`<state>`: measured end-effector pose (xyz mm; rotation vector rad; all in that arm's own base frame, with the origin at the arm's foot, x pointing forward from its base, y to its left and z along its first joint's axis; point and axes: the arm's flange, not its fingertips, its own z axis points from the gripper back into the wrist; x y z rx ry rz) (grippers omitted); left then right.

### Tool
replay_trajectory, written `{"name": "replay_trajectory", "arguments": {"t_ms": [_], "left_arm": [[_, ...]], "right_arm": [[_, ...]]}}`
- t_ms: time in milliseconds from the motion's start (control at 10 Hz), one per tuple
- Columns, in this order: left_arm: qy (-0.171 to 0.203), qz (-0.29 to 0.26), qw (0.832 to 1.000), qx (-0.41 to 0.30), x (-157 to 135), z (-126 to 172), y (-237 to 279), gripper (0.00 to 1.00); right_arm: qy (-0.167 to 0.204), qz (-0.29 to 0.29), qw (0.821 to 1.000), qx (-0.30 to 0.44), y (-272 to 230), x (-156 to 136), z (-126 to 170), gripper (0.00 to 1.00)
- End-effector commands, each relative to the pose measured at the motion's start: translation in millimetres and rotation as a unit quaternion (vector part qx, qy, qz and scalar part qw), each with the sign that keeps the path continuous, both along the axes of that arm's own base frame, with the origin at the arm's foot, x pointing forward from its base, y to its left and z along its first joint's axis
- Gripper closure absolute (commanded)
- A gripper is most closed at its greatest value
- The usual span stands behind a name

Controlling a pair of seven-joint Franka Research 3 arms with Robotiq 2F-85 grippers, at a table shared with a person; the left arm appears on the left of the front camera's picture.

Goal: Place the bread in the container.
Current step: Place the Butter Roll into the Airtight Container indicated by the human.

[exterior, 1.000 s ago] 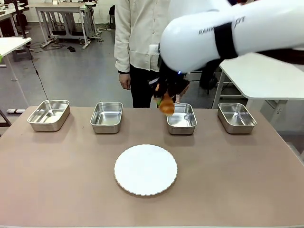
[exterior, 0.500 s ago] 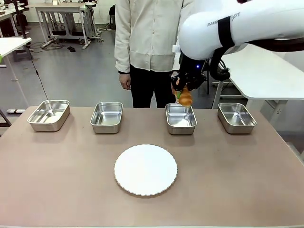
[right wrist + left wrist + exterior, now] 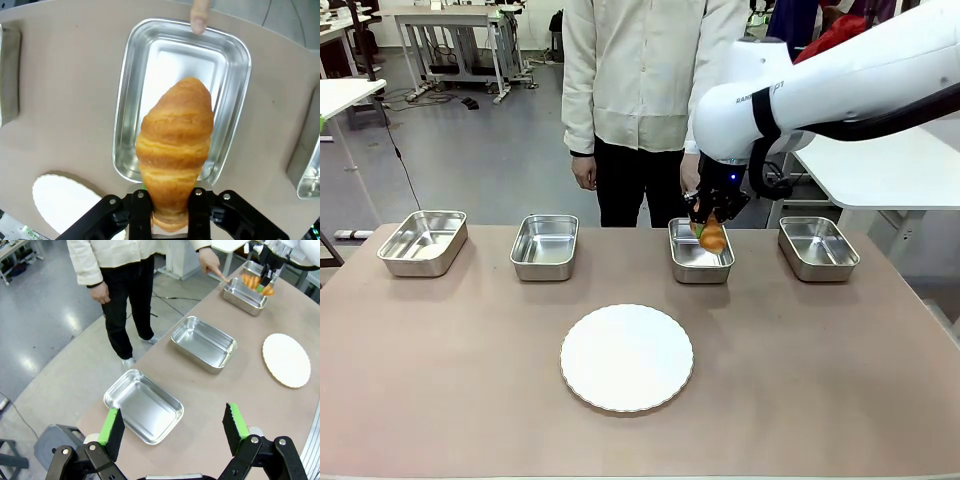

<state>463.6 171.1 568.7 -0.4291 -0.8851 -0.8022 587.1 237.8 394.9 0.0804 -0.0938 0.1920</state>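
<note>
Lowered since a second ago, right gripper (image 3: 709, 228) stays clamped on golden-brown ridged croissant (image 3: 173, 150) over shiny rectangular steel tray (image 3: 131, 107); next, release it inside.

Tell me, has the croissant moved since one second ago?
Yes. In the front view the croissant, in the right gripper, moved right, from the third tray's left edge to over it.

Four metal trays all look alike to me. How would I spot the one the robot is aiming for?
Look along the far edge of the brown table, where four shiny steel trays sit in a row in front of the standing person. Counting from the left in the front view, it is the third tray. Unlike the others, it has the right gripper holding the croissant above it, and the person's finger touches its rim.
</note>
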Motion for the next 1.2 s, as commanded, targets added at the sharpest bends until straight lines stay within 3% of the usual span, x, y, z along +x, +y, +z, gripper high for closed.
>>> {"name": "replay_trajectory", "arguments": {"t_ms": [0,200,300,400,500,1100], "left_arm": [[-0.004,-0.005,1.0,0.0,-2.8,1.4,-0.5,0.0],[-0.004,-0.005,1.0,0.0,-2.8,1.4,-0.5,0.0],[-0.004,-0.005,1.0,0.0,-2.8,1.4,-0.5,0.0],[-0.004,-0.005,1.0,0.0,-2.8,1.4,-0.5,0.0],[-0.004,-0.005,1.0,0.0,-2.8,1.4,-0.5,0.0],[-0.004,-0.005,1.0,0.0,-2.8,1.4,-0.5,0.0]], "right_arm": [[-0.008,0.015,0.999,0.027,-2.5,7.5,1.6,0.74],[-0.009,0.018,0.999,0.029,-0.8,13.4,-4.9,0.74],[-0.026,0.02,0.999,0.025,-0.6,13.0,-7.8,0.59],[-0.028,0.018,0.999,0.03,-1.6,16.3,-6.8,0.16],[-0.03,0.017,0.999,0.03,-1.0,15.9,-6.2,0.03],[-0.024,0.005,1.0,0.018,1.7,12.0,-7.0,0.0]]}}
